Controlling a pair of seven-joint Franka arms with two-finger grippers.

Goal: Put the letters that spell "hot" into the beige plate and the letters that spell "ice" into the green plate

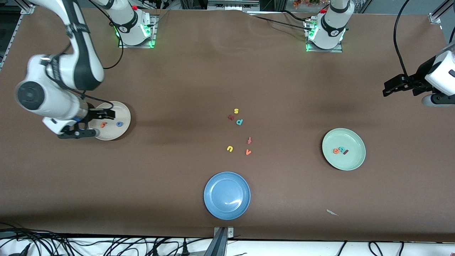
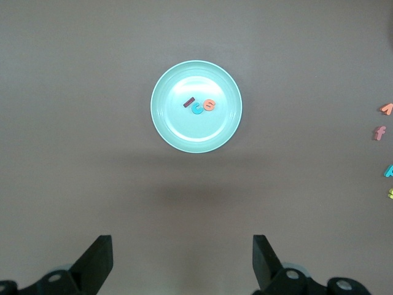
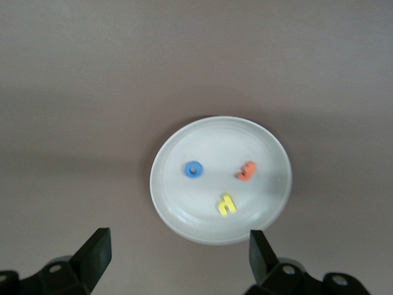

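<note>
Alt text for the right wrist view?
A beige plate on a brown table holds three foam letters: a blue o, an orange t and a yellow h. The right gripper hangs open above it, holding nothing.

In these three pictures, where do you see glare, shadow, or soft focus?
Front view: a white glare streak on the blue plate, and broad dark shadow bands across the brown table. Left wrist view: a bright sheen inside the green plate, with a soft dark shadow on the table below it in the picture. Right wrist view: the beige plate and its letters look slightly soft.
</note>
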